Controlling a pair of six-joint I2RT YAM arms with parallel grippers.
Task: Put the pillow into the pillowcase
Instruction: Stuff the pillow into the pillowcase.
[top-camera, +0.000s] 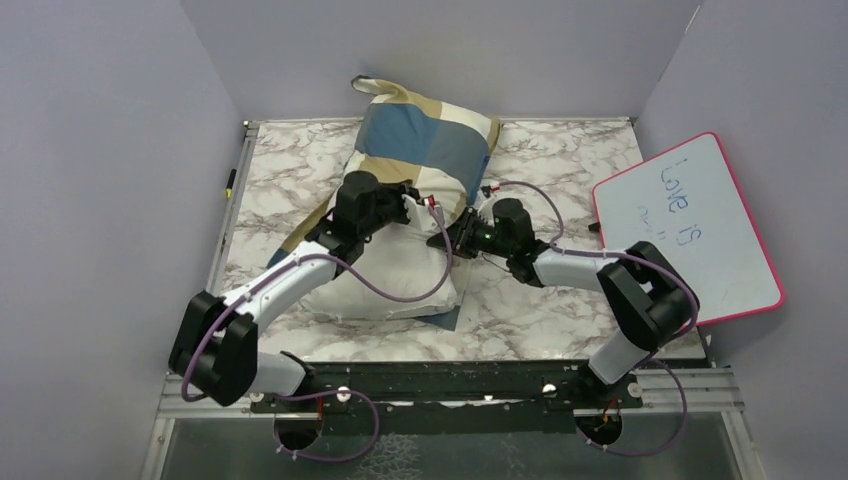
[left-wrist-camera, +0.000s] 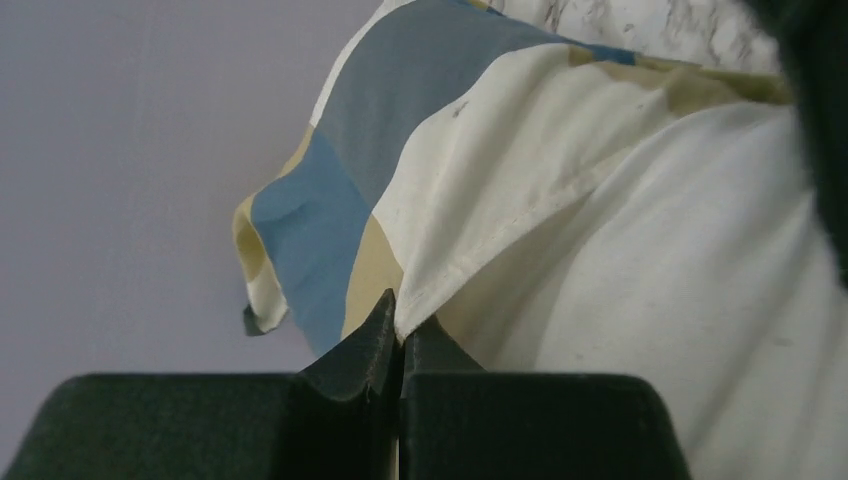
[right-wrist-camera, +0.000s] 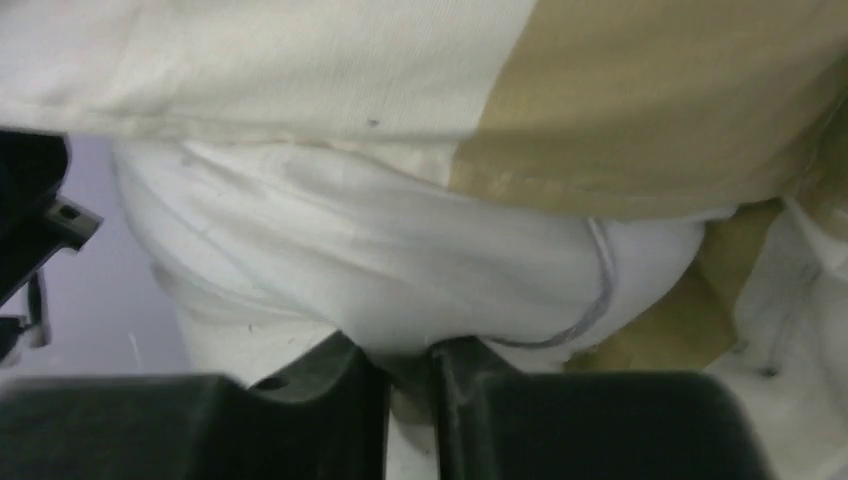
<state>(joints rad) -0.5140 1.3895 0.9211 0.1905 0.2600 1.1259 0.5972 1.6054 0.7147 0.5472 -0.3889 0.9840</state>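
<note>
Pillow (top-camera: 385, 285) lies on marble table (top-camera: 560, 315), long axis pointing away from the arm bases. Far half of pillow is inside pillowcase (top-camera: 430, 130); near half is bare white. Pillowcase mouth crosses pillow about midway. Its closed end rides up against the back wall beyond pillow, one corner poking up.

Left gripper (left-wrist-camera: 400, 325): fingers pressed together with no gap, clamped on the cream hem of pillowcase. Blue and tan blocks run beyond that hem, bare pillow cloth to the right of it. From above, this gripper sits on top of pillow at the mouth line, toward pillow's middle.

Right gripper (right-wrist-camera: 400, 365): fingers close, only a narrow slot, a fold of cloth pinched in it. The cloth looks tan, so it seems to be pillowcase's lower layer, not fully sure. Above the fingers white pillow bulges, the cream-and-tan hem lying across it. From above, this gripper is at pillow's right edge, on the same mouth line.

Left arm lies across the bare near part of pillow. A bit of blue cloth shows under pillow's near right corner.

Whiteboard (top-camera: 690, 230), pink rim and blue writing, is tilted at the table edge well right of pillow.
</note>
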